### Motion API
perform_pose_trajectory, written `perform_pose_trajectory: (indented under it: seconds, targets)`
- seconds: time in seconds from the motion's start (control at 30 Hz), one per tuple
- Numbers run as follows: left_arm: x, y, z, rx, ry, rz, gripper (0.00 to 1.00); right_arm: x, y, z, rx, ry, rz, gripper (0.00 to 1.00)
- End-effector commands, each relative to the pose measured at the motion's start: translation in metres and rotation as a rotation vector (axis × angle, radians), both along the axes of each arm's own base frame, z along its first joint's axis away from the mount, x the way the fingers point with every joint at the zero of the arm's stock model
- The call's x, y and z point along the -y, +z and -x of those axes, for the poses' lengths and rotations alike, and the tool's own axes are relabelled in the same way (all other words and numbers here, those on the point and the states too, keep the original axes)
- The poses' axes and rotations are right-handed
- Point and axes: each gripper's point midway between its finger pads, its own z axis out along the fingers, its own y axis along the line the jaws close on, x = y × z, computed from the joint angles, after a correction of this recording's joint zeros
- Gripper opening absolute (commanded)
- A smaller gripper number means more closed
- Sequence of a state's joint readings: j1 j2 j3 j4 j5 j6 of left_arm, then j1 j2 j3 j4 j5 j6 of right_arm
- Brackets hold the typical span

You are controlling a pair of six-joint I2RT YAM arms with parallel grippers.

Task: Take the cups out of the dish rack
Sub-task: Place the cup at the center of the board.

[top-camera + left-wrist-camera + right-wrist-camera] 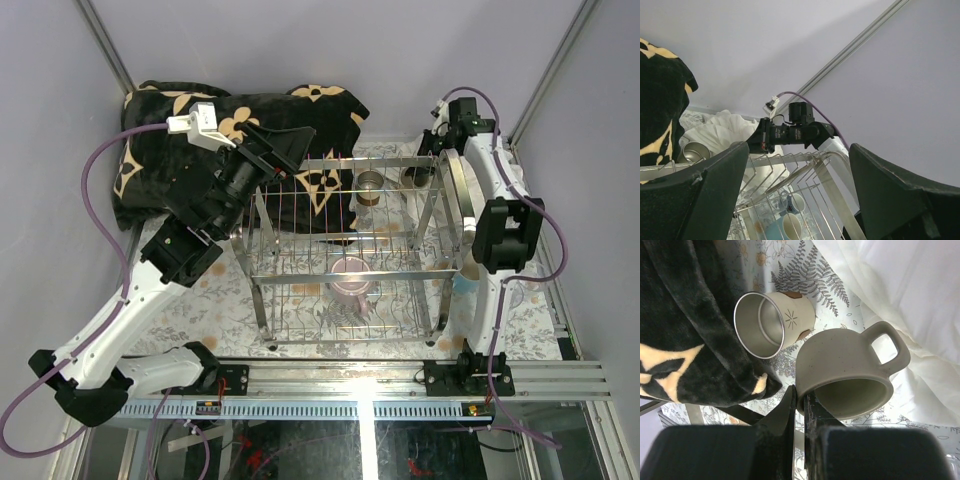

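Note:
The chrome wire dish rack (pixel 345 255) stands mid-table. A pink-mauve mug (pixel 350 276) sits on its lower tier. My right gripper (pixel 800 395), behind the rack's far right corner (pixel 425 172), is shut on the rim of a speckled grey-beige handled mug (pixel 845 370), which is near but apart from a cream cup with a metal inside (pixel 772 322). That cup also shows in the top view (pixel 372 186). My left gripper (pixel 290 148) is open and empty above the rack's far left corner. Its fingers (pixel 705 200) frame the rack's top wires (pixel 790 167), a light blue mug (pixel 790 226) and a grey-blue mug (pixel 799 202).
A black blanket with a gold pattern (pixel 200 130) lies at the far left, close to the cream cup (pixel 685 330). A white cloth (pixel 900 285) lies behind the held mug. A flowered cloth (pixel 230 300) covers the table. The right arm (pixel 505 235) runs along the rack's right side.

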State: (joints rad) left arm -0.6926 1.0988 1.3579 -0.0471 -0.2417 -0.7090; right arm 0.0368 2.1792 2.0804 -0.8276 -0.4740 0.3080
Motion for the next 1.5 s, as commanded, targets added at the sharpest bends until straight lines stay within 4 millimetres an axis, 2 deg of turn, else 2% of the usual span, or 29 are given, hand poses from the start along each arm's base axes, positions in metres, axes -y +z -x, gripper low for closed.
perform_pose_trajectory:
  seconds: [0.0, 0.67, 1.2, 1.23, 1.37, 1.47]
  targets:
    - [-0.005, 0.018, 0.003, 0.039, -0.002, 0.016, 0.81, -0.021, 0.007, 0.000, 0.021, 0.073, -0.039, 0.00]
    - [-0.008, 0.016, 0.001, 0.033, 0.008, 0.015, 0.82, -0.028, -0.050, 0.009, -0.125, 0.111, -0.057, 0.00]
    - [-0.017, 0.018, 0.002, 0.038, 0.031, 0.034, 0.82, -0.030, -0.077, 0.012, -0.185, 0.116, -0.045, 0.00]
    - [-0.016, 0.019, 0.003, 0.039, 0.030, 0.035, 0.82, -0.030, -0.077, 0.012, -0.186, 0.115, -0.046, 0.02]
    - [-0.016, 0.017, 0.002, 0.034, 0.028, 0.035, 0.82, -0.030, -0.070, 0.009, -0.169, 0.114, -0.048, 0.22]
    - [-0.015, 0.016, 0.001, 0.032, 0.026, 0.034, 0.82, -0.031, -0.061, 0.007, -0.142, 0.114, -0.058, 0.25]
